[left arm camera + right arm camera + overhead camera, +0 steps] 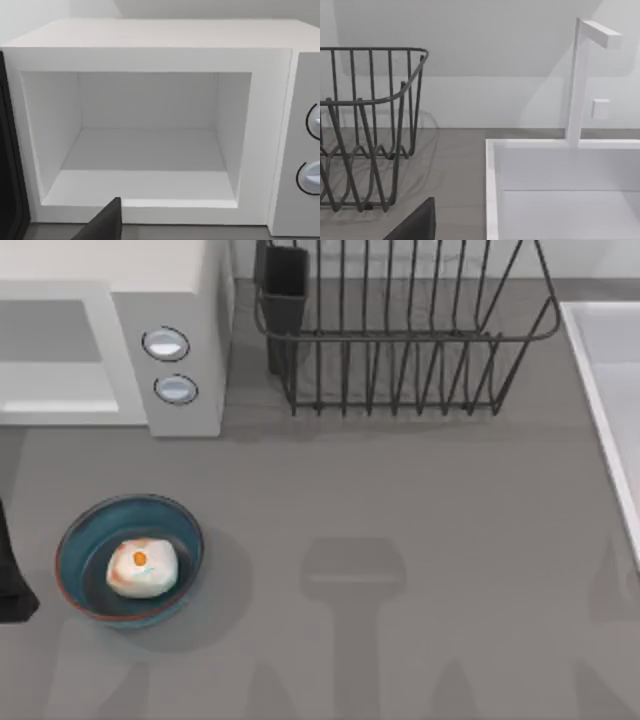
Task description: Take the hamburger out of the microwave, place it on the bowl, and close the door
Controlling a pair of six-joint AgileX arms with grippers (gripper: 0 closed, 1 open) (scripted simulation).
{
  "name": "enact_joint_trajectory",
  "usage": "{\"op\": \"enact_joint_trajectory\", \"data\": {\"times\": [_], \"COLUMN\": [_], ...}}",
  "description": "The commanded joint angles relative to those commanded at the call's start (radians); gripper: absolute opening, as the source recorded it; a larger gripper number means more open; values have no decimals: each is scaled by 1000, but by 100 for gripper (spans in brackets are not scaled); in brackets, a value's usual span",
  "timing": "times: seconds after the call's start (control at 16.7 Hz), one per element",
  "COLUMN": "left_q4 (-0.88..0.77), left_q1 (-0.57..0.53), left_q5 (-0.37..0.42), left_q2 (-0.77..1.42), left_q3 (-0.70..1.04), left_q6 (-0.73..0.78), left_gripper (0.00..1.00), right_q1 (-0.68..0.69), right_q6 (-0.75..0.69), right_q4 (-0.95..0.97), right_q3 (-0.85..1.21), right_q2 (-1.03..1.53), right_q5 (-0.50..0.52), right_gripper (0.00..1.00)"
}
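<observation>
The table [420, 540] is a flat matt grey surface, and soft grey shadows of the arms fall across its middle and lower part in the top view. At its far left corner stands the microwave [180, 340], a white box with two round silver-white knobs [166, 343] on its right front panel; the left wrist view looks straight into its open cavity [145, 145], which is white and bare, so the door is not shut over it, and a dark strip at that view's edge may be the door [10, 175], though I cannot tell. In front of the microwave, near the table's left edge, sits the blue-teal bowl [75, 550] with its reddish-brown rim, and the hamburger [142, 567] lies inside it, a whitish lump with orange-brown patches and an orange dot on top. To the right of the microwave, along the far side, stands a black wire dish rack [400, 340] with a dark cup-like holder [283, 290] at its left end. At the right edge a white sink basin [560, 200] is set into the table, with a white angular tap [580, 75] rising behind it against a plain pale wall [470, 65]. A dark piece of the left arm [12, 580] shows at the top view's left edge, beside the bowl. Whether the left hand or the right hand is released or clenched I cannot tell.
</observation>
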Motion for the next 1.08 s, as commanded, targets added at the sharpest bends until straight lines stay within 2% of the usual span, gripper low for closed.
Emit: {"op": "enact_joint_trajectory", "data": {"times": [0.66,1.08], "left_q4": [0,0], "left_q1": [0,0], "left_q5": [0,0], "left_q2": [0,0], "left_q3": [0,0], "left_q6": [0,0], "left_gripper": [2,0], "right_q1": [0,0], "right_q6": [0,0], "right_q4": [0,0], "right_q3": [0,0], "right_q2": [0,0], "right_q5": [0,0], "right_gripper": [100,100]}}
